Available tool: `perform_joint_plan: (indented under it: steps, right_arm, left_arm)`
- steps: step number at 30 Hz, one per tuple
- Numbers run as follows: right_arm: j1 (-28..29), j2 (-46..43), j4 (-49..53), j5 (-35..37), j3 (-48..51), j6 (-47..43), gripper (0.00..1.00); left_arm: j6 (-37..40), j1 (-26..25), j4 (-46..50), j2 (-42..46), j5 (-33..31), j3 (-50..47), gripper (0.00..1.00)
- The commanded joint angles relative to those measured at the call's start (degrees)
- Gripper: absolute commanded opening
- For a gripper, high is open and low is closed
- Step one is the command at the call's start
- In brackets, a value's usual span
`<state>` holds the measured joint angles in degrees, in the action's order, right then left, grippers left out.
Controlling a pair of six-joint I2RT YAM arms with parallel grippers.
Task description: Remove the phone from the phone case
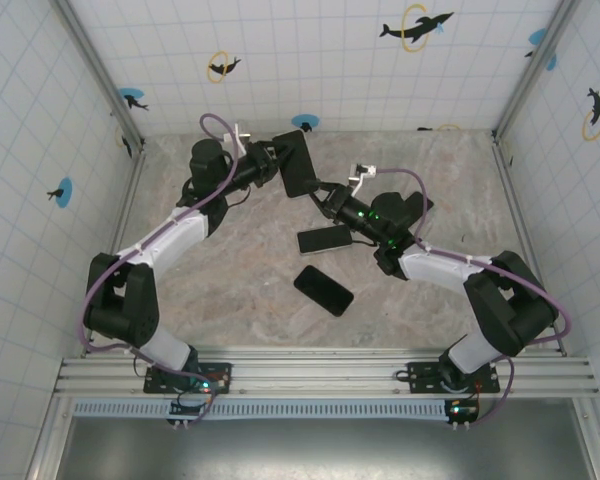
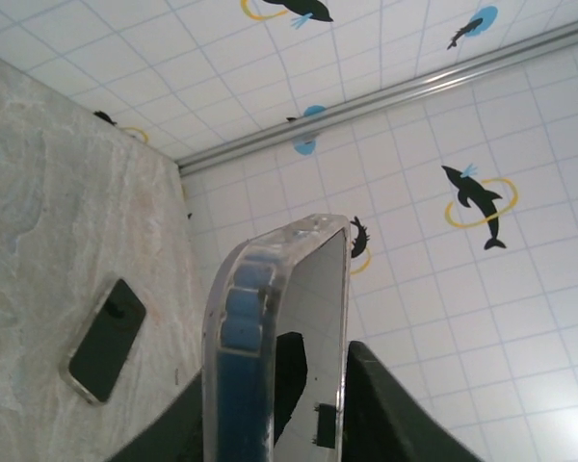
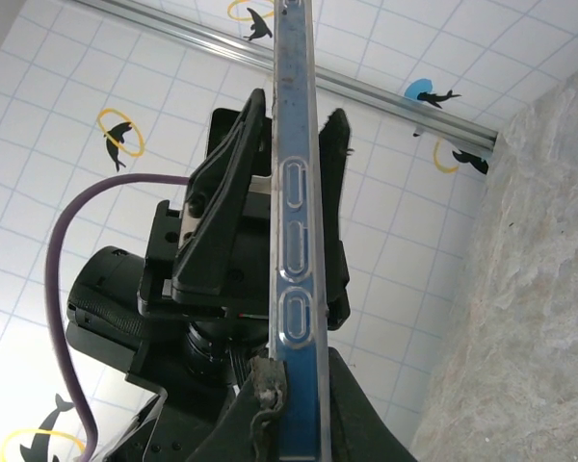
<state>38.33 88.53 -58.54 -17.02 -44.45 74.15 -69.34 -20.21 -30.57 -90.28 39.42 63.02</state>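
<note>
the phone case [image 2: 239, 318] with the phone [image 1: 302, 165] inside it is up off the bench [image 1: 230, 270], held between both arms toward the far middle of the workspace. in the top view its long axis runs roughly from far to near, with a slight lean. the left hand [image 1: 280, 165] reaches in from the left and is still closing across the two flat faces around the far half. the right hand [image 1: 326, 197] comes up from the near right and looks closed on the near end. both hands touch it, so neither needs to travel. as we judge it, the coming move depends on the right hand sitting at the end of the long axis, where a corner of the case could be peeled away while the left holds firm.

seen edge-on from the right wrist, the case is a clear, slightly cloudy shell with three raised button covers along the side and blue showing through. from the left wrist its rim still wraps the glossy face, so we judge the phone fully seated.

a spare handset [image 1: 325, 239] and a second handset [image 1: 323, 290] lie flat on the bench below, well apart from the hands.
</note>
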Motion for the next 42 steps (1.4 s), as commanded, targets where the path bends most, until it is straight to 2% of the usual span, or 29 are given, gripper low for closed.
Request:
perform_joint_plan:
  steps: [1,4,10,19,24,32,36,41,42]
  right_arm:
    - [0.4,-1.6,-7.5,-0.3,-1.3,-0.1,0.01]
    - [0.4,-1.4,-8.0,-0.3,-1.4,0.4,0.04]
    - [0.3,-0.7,-8.9,0.2,-1.9,1.2,0.16]
    - [-0.1,-0.8,-9.1,1.8,-1.9,1.2,0.25]
    - [-0.2,-0.5,-10.0,2.9,-2.2,2.0,0.26]
    - [-0.4,0.6,-12.3,5.7,-2.4,5.2,0.25]
    - [-0.4,1.2,-13.5,6.1,-2.5,6.5,0.17]
    - [-0.9,1.6,-14.6,6.0,-2.5,7.6,0.09]
    - [-1.0,1.6,-14.7,5.9,-2.3,7.5,0.08]
  left_arm:
    - [-1.0,-0.4,-4.2,-0.4,1.9,2.1,0.23]
    - [-2.0,-0.4,-5.2,-0.1,1.5,1.6,0.13]
    - [-5.5,-0.5,-8.5,0.5,-1.7,0.4,0.0]
    - [-6.2,-1.2,-11.8,1.4,-5.2,0.0,0.0]
    - [-5.7,-2.5,-14.7,3.8,-12.9,-4.0,0.0]
    - [-4.9,-3.7,-21.2,4.8,-16.5,-6.6,0.0]
    - [-4.6,-6.5,-23.7,5.7,-20.2,-10.2,0.0]
    - [-5.1,-6.8,-24.7,5.4,-20.2,-11.0,0.0]
    - [-4.8,-6.8,-24.3,5.5,-20.1,-11.1,0.12]
